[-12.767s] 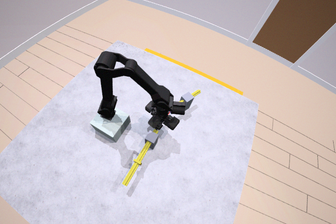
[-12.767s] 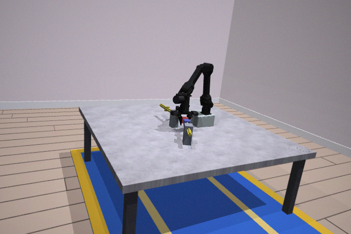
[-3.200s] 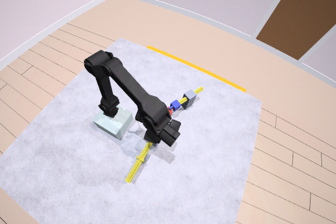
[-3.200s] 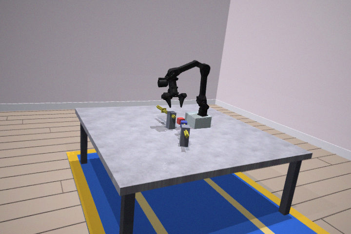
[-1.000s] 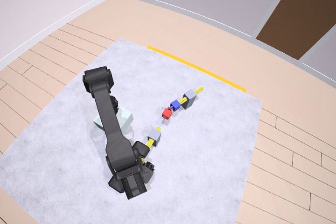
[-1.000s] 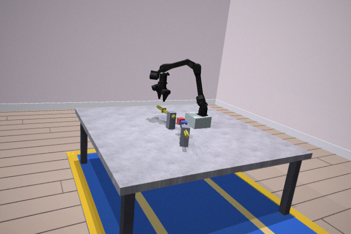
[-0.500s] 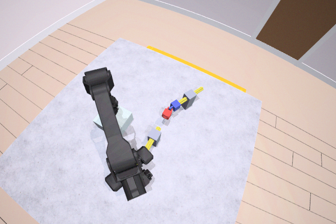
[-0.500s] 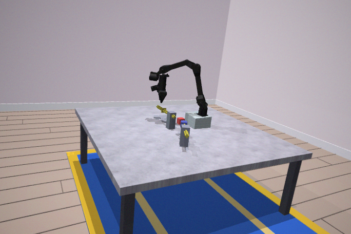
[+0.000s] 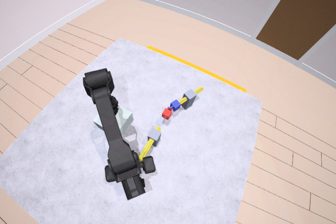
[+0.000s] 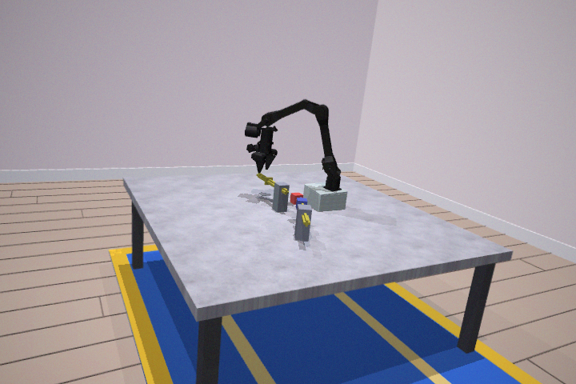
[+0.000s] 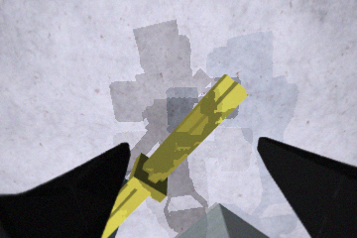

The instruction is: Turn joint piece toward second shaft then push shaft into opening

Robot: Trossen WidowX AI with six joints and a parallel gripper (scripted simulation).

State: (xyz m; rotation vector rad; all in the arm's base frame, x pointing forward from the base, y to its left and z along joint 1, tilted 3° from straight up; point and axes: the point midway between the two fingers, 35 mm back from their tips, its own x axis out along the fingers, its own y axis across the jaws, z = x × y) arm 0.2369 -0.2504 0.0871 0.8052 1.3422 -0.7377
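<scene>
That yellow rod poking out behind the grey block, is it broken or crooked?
Nothing stands out. The yellow rod looks straight and whole, running through its grey block toward the red piece. The open end effector hovers above its rear end.

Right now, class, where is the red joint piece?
In the top view the red joint piece sits mid-table, against the blue piece on the fixed shaft, apart from the sliding shaft's grey block below-left.

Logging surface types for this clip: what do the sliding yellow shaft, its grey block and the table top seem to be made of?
Yellow shaft: looks like matte painted metal or plastic, in flat, even colour with sharp ridges; which one is unclear.
Grey block: plain matte grey, uniform faces, possibly metal or plastic.
Table top: mottled pale grey like stone or concrete, with a dull finish and no glare.
</scene>
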